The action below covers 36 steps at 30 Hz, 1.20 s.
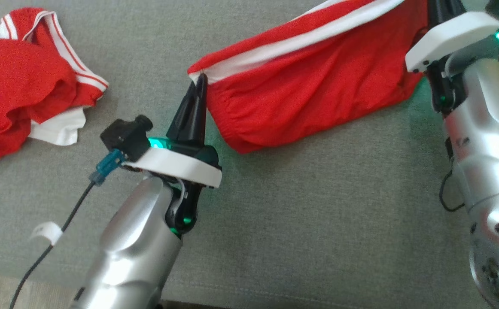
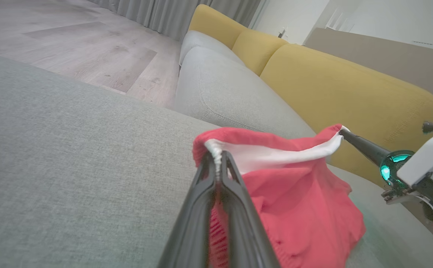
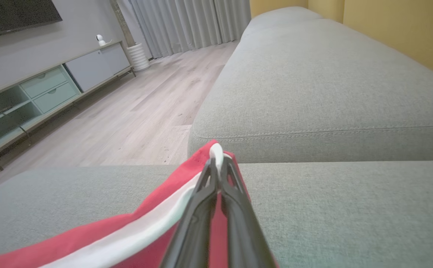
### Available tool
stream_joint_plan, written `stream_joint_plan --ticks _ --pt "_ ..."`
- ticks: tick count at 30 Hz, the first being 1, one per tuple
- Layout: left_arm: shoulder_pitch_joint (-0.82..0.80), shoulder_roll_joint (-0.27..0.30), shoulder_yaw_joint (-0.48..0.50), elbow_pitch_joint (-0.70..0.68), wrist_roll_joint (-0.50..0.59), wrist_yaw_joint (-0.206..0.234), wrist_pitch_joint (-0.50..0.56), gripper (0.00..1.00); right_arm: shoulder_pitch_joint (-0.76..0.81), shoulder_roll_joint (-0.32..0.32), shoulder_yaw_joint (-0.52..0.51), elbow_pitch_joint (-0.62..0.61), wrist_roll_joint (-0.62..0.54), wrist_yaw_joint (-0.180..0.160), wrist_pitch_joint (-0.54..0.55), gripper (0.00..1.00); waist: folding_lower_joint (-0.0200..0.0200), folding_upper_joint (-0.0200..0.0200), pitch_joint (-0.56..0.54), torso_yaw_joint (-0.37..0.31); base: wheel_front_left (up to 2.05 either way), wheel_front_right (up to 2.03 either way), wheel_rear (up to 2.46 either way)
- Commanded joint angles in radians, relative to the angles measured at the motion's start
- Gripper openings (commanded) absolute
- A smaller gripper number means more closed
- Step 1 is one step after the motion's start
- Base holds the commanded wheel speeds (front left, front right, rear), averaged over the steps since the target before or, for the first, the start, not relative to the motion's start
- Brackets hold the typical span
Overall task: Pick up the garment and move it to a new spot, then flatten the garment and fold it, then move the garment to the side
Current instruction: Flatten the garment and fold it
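Observation:
A red garment (image 1: 305,90) with a white stripe is stretched above the grey sofa seat (image 1: 275,214) between both grippers. My left gripper (image 1: 199,81) is shut on its left corner, where the white band ends. In the left wrist view the garment (image 2: 298,197) hangs from my left gripper (image 2: 216,156), and the other arm's dark finger pinches the far white corner at the right. My right gripper (image 3: 216,156) is shut on the white edge of the garment (image 3: 134,230) in the right wrist view; in the head view its fingers are mostly hidden at the top right.
A second red and white garment (image 1: 26,77) lies crumpled at the far left of the seat. A black cable (image 1: 52,240) trails from my left wrist. Yellow back cushions (image 2: 332,82), a wooden floor (image 3: 127,111) and a low TV cabinet (image 3: 52,85) surround the sofa.

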Motion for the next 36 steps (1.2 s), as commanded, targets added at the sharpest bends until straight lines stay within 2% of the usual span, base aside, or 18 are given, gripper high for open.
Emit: stream_joint_plan --ticks 1,3,4,5,6,18,26,27,28,30,36 --pt "-0.041 0.014 0.027 -0.021 -0.009 0.002 -0.005 0.00 -0.047 0.012 0.001 -0.007 -0.027 -0.001 -0.019 0.00 -0.0002 0.0000 0.017 0.013 0.00 0.00 0.00" --pt "-0.052 0.014 0.027 -0.009 -0.015 0.002 -0.005 0.00 -0.074 0.016 -0.027 0.036 -0.059 -0.001 -0.033 0.00 -0.0002 0.0000 0.026 0.015 0.00 0.00 0.00" --pt "-0.056 0.014 0.027 -0.003 -0.018 0.004 -0.005 0.17 -0.086 0.019 -0.034 0.052 -0.079 -0.001 -0.042 0.46 -0.0002 0.0000 0.029 0.015 0.00 0.00 0.00" --pt "-0.056 0.014 0.024 0.003 -0.023 0.006 -0.005 0.53 -0.093 0.023 -0.038 0.069 -0.098 -0.001 -0.048 1.00 -0.0002 0.0000 0.031 0.014 0.00 0.00 0.00" --pt "-0.055 0.014 0.021 0.012 -0.030 0.009 -0.005 1.00 -0.097 0.025 -0.047 0.082 -0.113 -0.001 -0.056 1.00 -0.0002 0.0000 0.032 0.013 0.00 0.00 0.00" --pt "0.049 0.014 0.094 0.028 0.046 0.089 -0.005 1.00 -0.008 -0.013 -0.101 0.172 -0.284 -0.001 -0.089 1.00 -0.0002 0.0000 0.022 -0.005 0.00 0.00 0.00" --pt "0.117 0.014 0.113 0.003 0.078 0.111 -0.005 1.00 0.042 0.004 -0.069 0.265 -0.295 -0.001 -0.008 1.00 -0.0002 0.0000 0.015 0.007 0.00 0.00 0.00" --pt "0.121 0.014 0.113 0.003 0.082 0.113 -0.005 1.00 0.047 0.009 -0.063 0.272 -0.290 -0.001 0.007 0.36 -0.0002 0.0000 0.013 0.010 0.00 0.00 0.00" --pt "0.123 0.014 0.114 0.003 0.088 0.114 -0.005 1.00 0.053 0.014 -0.058 0.278 -0.281 -0.001 0.021 0.00 -0.0002 0.0000 0.010 0.012 0.00 0.00 0.00" --pt "0.130 0.014 0.120 0.004 0.102 0.120 -0.005 1.00 0.063 0.020 -0.059 0.283 -0.251 -0.001 0.025 0.00 -0.0002 0.0000 -0.002 0.013 0.00 0.00 0.00" --pt "0.176 0.014 0.161 0.013 0.144 0.138 -0.005 1.00 0.137 0.019 -0.063 0.270 -0.182 -0.001 -0.065 0.00 -0.0002 0.0000 -0.082 -0.022 0.00 0.00 0.00"
